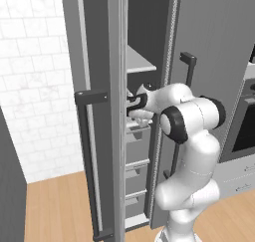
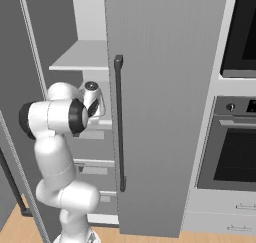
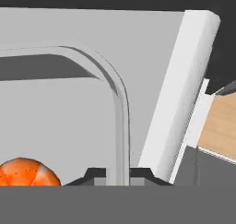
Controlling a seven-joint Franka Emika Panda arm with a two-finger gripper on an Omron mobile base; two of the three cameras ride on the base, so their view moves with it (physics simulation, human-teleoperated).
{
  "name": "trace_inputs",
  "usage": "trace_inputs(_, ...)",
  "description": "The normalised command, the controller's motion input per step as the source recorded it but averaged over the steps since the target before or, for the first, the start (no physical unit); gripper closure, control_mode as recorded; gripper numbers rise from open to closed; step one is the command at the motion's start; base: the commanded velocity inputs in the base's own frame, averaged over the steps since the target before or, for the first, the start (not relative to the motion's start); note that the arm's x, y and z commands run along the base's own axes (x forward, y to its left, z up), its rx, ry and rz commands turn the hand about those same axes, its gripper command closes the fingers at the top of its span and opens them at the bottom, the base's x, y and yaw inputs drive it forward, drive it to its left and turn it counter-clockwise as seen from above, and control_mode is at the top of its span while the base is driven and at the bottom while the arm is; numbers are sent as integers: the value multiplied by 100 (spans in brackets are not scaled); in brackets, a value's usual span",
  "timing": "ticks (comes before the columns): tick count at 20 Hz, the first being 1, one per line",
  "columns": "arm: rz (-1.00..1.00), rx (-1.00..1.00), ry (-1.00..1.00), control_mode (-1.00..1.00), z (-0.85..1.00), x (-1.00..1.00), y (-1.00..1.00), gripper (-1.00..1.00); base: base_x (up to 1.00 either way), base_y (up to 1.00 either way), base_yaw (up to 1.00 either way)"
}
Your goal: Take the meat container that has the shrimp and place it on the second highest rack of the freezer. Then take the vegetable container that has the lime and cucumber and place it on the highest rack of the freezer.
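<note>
The arm (image 1: 191, 136) is reaching deep into the freezer (image 1: 137, 86), in through the gap between the two tall grey doors, and the gripper (image 3: 117, 174) sits right over the meat container (image 3: 60, 121). In the hand view the container's pale rounded rim (image 3: 120, 121) runs straight down between the two dark fingertips (image 3: 94, 174), and the jaws are pinched closed on that rim. Inside the container, tucked in the lower corner of the hand view, there is the orange shrimp (image 3: 28, 172), close beside the gripper. From the left base view the hand (image 1: 137, 104) is level with a rack just below the wide grey shelf (image 1: 139, 61) of the freezer, and a whitish shape (image 1: 141, 117) right under the hand looks like the container, though it is too blurred to be sure. The left-hand door (image 1: 94, 111) stands open, edge-on to that camera, its dark handle (image 1: 87, 161) running down the front. From the right base view the wrist (image 2: 92, 99) is tucked in just under that same shelf (image 2: 82, 57), beside the right-hand door (image 2: 165, 107) with its long dark handle (image 2: 119, 122). Beyond the freezer on that side, a built-in oven (image 2: 235, 152) sits in the wall. In the hand view a white edge of the freezer (image 3: 184, 98) slants beside the container, with a patch of wooden floor (image 3: 221, 126) past it.
</note>
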Motion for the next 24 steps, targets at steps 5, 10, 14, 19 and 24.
trace_inputs(5, -7, 0, 0, -100, -39, 50, 16, 100, 0, 0, 0)
trace_inputs(10, -6, 0, -1, -100, -13, 40, 8, -100, 0, 0, 0)
trace_inputs(14, -1, 0, -20, -100, 0, -61, 0, -100, 0, 0, 0)
trace_inputs(19, 0, 0, -32, -100, 20, -91, 0, -100, 0, 0, 0)
trace_inputs(24, 0, 4, -30, -100, 88, -70, -16, -100, 0, 0, 0)
